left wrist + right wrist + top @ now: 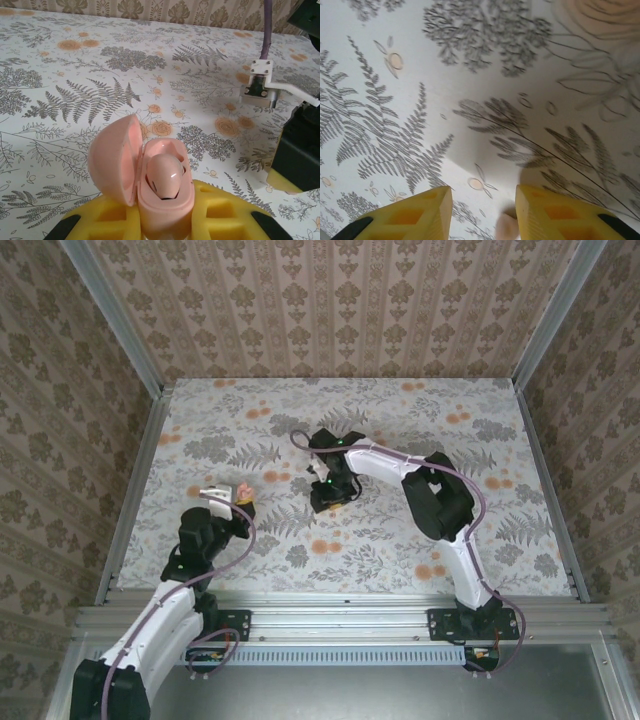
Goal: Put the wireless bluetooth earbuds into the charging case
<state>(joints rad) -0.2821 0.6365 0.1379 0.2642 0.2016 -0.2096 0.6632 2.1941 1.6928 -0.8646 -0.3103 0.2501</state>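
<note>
**left gripper** (165, 222): the yellow fingers (102, 215) are pressed against both sides of the charging case (167, 200) and pinch it upright between them. the lid (112, 160) stands open, tilted to the left, with its paler inner face turned toward the base. one earbud (165, 180), glossy and whitish pink, sits in the well of the base.

in the top view the left gripper (238, 502) and the charging case (243, 488) are over the near-left part of the tablecloth (420, 430).

**right gripper** (482, 197): the yellow fingers (427, 210) are spread apart and point down close over the tablecloth (470, 100). a second earbud (507, 227), small, pale and blurred, lies in the gap just beside the finger on the right of the picture. whether it touches that finger cannot be told.

in the top view the right gripper (330, 498) is near the middle of the table, to the right of the charging case and apart from it.

**surroundings:** the right arm (440, 500) bends back to its base at the near edge. its dark wrist (300, 155) also shows at the right edge of the left wrist view. the tablecloth is printed with grey ferns and orange flowers, and patterned walls (340, 300) enclose the table.
</note>
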